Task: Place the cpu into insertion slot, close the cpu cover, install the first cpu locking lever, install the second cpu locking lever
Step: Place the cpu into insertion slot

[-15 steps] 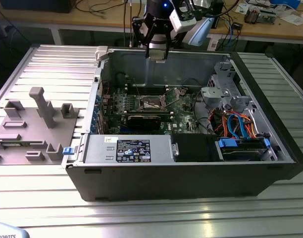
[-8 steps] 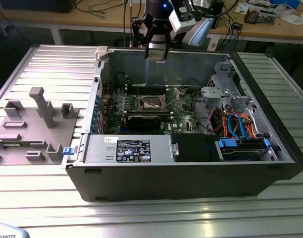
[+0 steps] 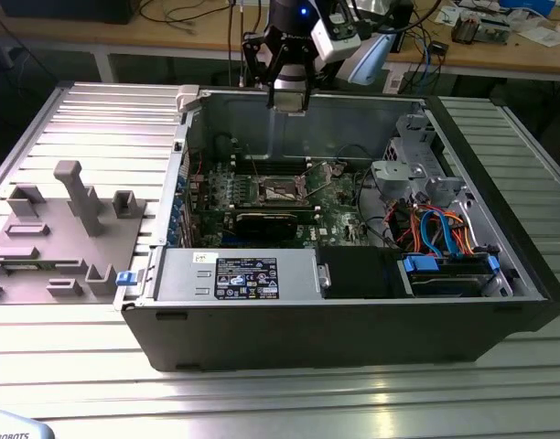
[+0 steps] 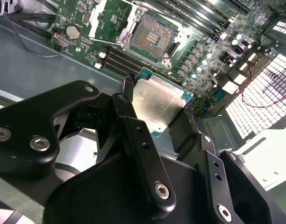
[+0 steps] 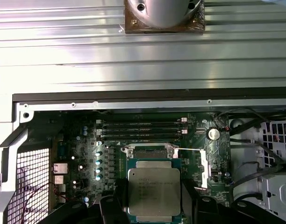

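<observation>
one tool grips the cpu by two edges, above the open socket; cpu cover seemingly raised beside it.

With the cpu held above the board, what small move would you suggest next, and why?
Probably ease it down toward the open socket, correcting sideways. The gripper holds the cpu by two opposite edges above the motherboard, and in the second wrist view the bare socket sits offset from the cpu.
</observation>
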Action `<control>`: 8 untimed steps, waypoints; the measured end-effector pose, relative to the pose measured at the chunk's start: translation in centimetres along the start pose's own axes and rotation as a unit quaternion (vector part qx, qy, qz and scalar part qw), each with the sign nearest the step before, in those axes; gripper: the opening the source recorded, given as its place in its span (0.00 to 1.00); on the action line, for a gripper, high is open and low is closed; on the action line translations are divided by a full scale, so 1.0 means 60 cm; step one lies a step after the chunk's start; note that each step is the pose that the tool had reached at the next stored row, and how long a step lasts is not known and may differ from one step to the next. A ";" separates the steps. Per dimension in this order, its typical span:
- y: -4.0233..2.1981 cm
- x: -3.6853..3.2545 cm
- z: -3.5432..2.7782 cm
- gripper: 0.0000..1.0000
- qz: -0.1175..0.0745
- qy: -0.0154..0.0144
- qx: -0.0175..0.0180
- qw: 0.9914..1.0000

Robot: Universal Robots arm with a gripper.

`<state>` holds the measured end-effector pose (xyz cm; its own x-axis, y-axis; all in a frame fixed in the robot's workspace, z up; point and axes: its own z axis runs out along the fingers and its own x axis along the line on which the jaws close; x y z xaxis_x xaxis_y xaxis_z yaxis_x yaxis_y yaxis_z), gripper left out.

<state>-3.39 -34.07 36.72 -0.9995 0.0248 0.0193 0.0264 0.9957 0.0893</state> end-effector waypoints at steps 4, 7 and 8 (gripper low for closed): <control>0.000 0.002 0.001 0.55 0.000 0.000 0.000 1.000; 0.000 0.003 0.002 0.55 0.000 0.000 0.000 1.000; 0.000 0.003 0.002 0.55 0.000 0.000 0.000 1.000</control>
<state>-3.56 -34.07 36.63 -0.9995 0.0247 0.0193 0.0263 0.9957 0.0893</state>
